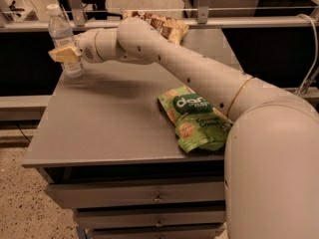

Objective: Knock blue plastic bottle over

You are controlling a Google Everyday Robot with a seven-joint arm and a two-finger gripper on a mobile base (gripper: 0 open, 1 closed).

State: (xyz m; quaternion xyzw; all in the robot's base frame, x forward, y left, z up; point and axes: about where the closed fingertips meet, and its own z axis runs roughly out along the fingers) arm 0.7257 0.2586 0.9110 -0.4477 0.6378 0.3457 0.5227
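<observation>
The blue plastic bottle (60,32) is a small clear bottle with a white cap. It stands upright at the far left corner of the grey table (114,118). My gripper (64,54) is at the end of the white arm that reaches across the table from the right. Its yellowish fingers (67,54) are partly open and lie across the bottle's middle, at label height. They hide part of the bottle, and its base shows below them. The gripper holds nothing.
A green snack bag (194,118) lies near the table's right front, under the arm. A brown and white snack bag (167,26) lies at the far edge. A metal rail (199,21) runs behind the table, and drawers (157,195) are below its front edge.
</observation>
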